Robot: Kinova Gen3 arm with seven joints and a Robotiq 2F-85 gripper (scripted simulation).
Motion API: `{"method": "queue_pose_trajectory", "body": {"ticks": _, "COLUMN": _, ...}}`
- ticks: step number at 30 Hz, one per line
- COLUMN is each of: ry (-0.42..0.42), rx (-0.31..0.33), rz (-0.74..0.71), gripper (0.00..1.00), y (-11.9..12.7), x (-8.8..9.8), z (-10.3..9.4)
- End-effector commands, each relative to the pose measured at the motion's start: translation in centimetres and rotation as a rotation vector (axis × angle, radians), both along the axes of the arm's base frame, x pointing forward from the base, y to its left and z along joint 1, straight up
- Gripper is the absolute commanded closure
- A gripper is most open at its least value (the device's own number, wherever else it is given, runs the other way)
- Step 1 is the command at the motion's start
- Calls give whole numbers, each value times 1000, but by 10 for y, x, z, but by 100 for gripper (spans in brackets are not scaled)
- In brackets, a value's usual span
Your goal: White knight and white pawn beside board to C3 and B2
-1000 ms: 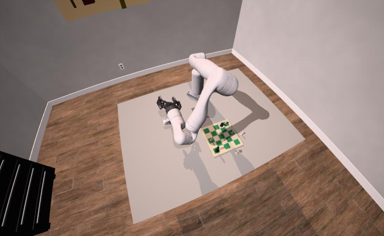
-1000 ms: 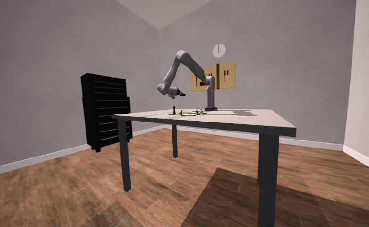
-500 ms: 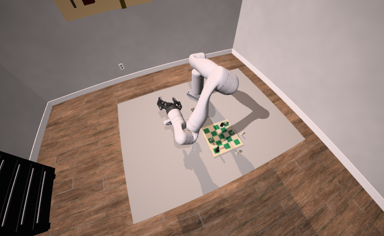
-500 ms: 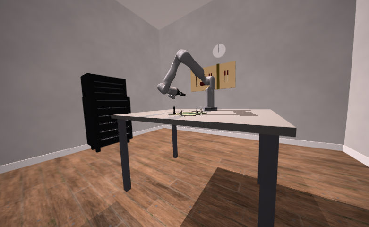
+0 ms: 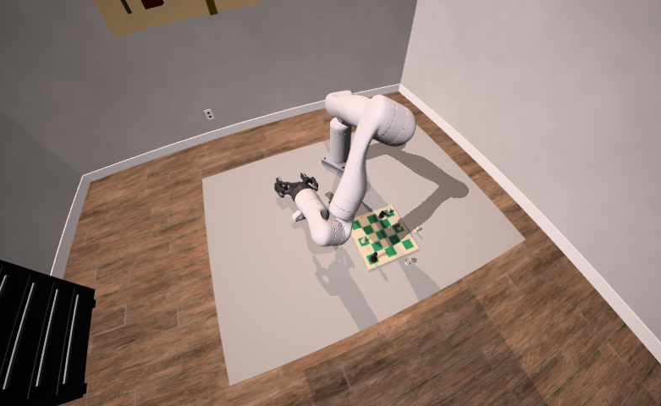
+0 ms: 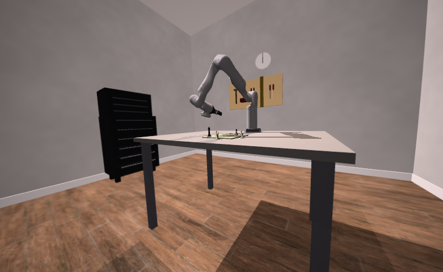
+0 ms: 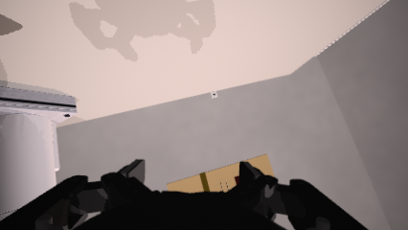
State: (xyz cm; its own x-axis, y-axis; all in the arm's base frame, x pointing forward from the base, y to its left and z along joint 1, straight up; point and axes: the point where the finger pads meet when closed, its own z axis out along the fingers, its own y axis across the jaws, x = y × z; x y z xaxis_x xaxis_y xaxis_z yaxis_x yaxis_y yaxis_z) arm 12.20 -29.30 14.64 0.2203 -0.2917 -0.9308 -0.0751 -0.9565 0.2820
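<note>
Where plank flooring spreads, a grey table (image 6: pixel 284 143).

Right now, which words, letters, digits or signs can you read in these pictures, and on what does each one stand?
None can be read.
Chessboard edge: any letters and digits there are too small to read in the top view, and the board lies edge-on in the exterior view.
Wall clock: one dark hand, no numerals visible.
Tool board: only tool shapes, no text.
Wall socket: no marking legible.
Black cabinet: only pale stripes.
</note>
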Motion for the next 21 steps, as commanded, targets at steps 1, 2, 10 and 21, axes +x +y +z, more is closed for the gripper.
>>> {"method": "queue_pose_trajectory", "body": {"ticks": 1, "ry": -75, "rx": 40, "rz": 31, "gripper": 0, "y": 0, "x": 11, "z": 1}}
{"method": "queue_pose_trajectory", "body": {"ticks": 2, "ry": -100, "rx": 63, "rz": 46, "gripper": 0, "y": -1, "x": 15, "z": 0}}
{"method": "queue_pose_trajectory", "body": {"ticks": 10, "ry": -263, "rx": 216, "rz": 139, "gripper": 0, "y": -2, "x": 38, "z": -13}}
{"method": "queue_pose_trajectory", "body": {"ticks": 21, "ry": -587, "rx": 519, "rz": 328, "gripper": 0, "y": -5, "x": 85, "z": -37}}
